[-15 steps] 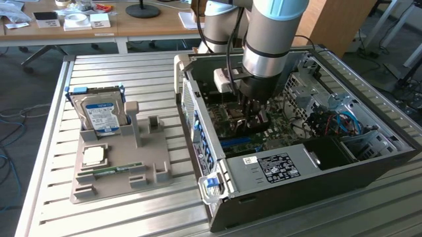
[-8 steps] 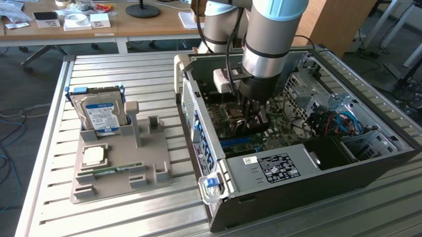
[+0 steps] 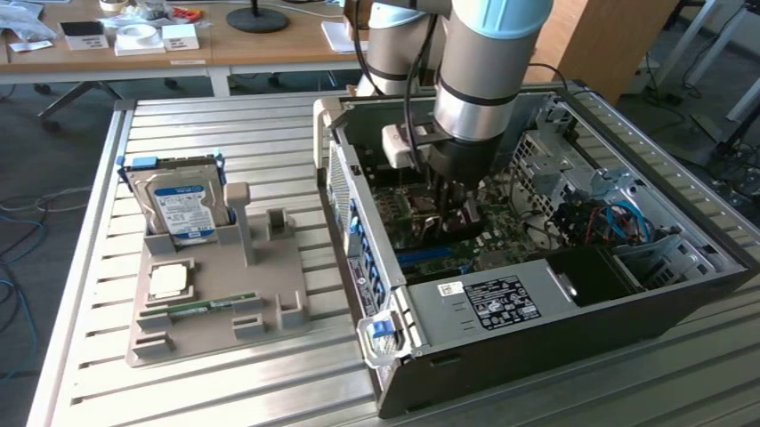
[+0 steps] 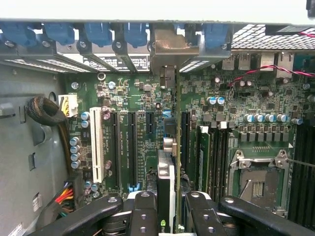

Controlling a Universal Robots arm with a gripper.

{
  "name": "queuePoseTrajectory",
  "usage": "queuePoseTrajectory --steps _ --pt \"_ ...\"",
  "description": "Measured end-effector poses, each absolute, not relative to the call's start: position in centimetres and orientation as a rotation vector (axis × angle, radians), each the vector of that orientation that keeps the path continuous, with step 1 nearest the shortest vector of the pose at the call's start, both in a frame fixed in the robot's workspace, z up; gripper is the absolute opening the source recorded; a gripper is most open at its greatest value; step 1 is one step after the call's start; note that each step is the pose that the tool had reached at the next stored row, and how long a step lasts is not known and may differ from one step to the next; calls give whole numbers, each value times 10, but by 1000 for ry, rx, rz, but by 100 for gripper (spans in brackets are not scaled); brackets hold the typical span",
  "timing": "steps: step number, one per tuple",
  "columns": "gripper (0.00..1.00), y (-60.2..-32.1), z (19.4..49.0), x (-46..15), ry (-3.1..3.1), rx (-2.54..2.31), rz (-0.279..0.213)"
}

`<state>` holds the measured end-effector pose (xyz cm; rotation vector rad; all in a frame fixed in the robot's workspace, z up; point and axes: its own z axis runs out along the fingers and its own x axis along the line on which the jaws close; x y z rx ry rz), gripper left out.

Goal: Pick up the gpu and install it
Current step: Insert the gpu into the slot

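Slatted aluminium table (image 3: 238, 382) fills your workspace, with wooden desks (image 3: 238, 49) behind it. On the table lies an open dark grey computer case (image 3: 558, 356), its side panel off. The silver and pale blue robot arm (image 3: 487, 80) reaches down into it.

Look at the wrist view and you find the black two-fingered gripper (image 4: 170, 209) pinching a thin black expansion card, the gpu (image 4: 166, 172), between its fingers (image 4: 142, 211). You see the gpu edge-on, standing upright over the green motherboard (image 4: 142, 93). It runs from the fingers toward the row of blue plastic latches (image 4: 98, 32) along the case's rear wall. To one side of the card lie the long black slots and one white expansion slot (image 4: 97, 142). To the other side lie the memory slots and the square metal-framed processor socket (image 4: 258, 182). You cannot tell whether the card's lower edge is seated in a slot or just above it.

In the exterior view, the gripper is deep in the case over the middle of the board. Well apart from the case, toward the exterior view's left, a grey moulded holder tray (image 3: 214, 334) rests on the table. In it, a silver hard drive with a blue-white label (image 3: 178, 209) stands upright. A square processor chip (image 3: 169, 280) lies flat on it, and a narrow green memory stick (image 3: 202, 307) lies near it.
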<state>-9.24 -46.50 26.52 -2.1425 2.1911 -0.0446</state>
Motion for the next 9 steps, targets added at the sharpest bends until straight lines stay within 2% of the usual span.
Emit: queuePoseTrajectory --steps 9 --pt "27 -465 261 -94 2195 -2139 -45"
